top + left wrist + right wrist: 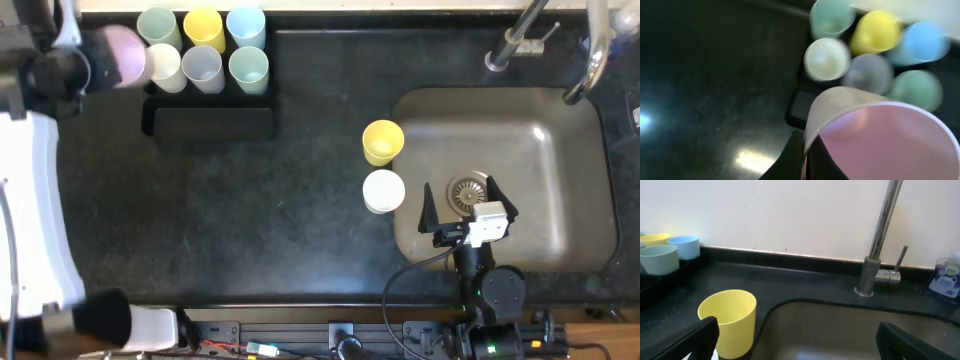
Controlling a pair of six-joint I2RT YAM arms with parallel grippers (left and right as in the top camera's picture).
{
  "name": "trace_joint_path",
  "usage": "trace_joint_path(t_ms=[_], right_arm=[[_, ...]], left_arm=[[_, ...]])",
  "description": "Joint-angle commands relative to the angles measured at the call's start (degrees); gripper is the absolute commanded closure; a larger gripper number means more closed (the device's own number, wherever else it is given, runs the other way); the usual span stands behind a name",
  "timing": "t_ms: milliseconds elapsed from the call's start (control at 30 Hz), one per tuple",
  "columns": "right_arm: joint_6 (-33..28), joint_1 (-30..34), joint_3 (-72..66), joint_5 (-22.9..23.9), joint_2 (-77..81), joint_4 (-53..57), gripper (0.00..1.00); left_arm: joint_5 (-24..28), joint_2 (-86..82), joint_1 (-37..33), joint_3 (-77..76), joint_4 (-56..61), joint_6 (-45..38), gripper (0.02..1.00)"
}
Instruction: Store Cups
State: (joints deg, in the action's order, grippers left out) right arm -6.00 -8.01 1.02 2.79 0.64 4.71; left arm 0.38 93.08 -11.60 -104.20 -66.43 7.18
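Left pincer [104,60] is clenched on the pink cup [127,54] at the far left of the dark surface [250,230], just beside the black tray [210,122]. The left wrist view shows what the overhead camera cannot: one dark finger [790,162] lies against the outside of the cup wall, and the rim is gripped.

The tray holds six cups in two rows. Back row, left to right: pale green cup [160,25], back-row yellow cup [203,25], blue cup [246,25]. Front row: front-row white cup [165,66], grey cup [203,66], darker green cup [249,68]. The near strip of the tray is bare.

Right of centre, the loose yellow cup [382,142] and the loose white cup [383,190] stand just beside each other at the left rim of the sink [560,140], the yellow one farther from the arm bases.

Right pincer [468,206] is released, its fingers spread wide over the basin near the drain [467,190]. In its wrist view I see the loose yellow cup upright beside one finger. That view also gives what the top view flattens — the upright tap [880,245] and a blue soap bottle [945,280] against the wall.
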Motion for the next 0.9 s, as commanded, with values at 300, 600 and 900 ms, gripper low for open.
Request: trace_joint_path(t_ms=[300, 600, 900], right_arm=[[0.22, -0.31, -0.74, -0.42, -0.39, -0.33, 0.003], [0.22, -0.31, -0.74, -0.42, -0.39, -0.33, 0.005], [0.22, -0.31, -0.74, -0.42, -0.39, -0.33, 0.005]], left_arm=[[7.17, 4.48, -4.37, 16.15, 10.84, -5.68, 0.982], [7.08, 11.13, -4.37, 16.15, 14.29, -5.70, 0.982], [7.08, 15.39, -4.37, 16.15, 16.87, -5.68, 0.974]])
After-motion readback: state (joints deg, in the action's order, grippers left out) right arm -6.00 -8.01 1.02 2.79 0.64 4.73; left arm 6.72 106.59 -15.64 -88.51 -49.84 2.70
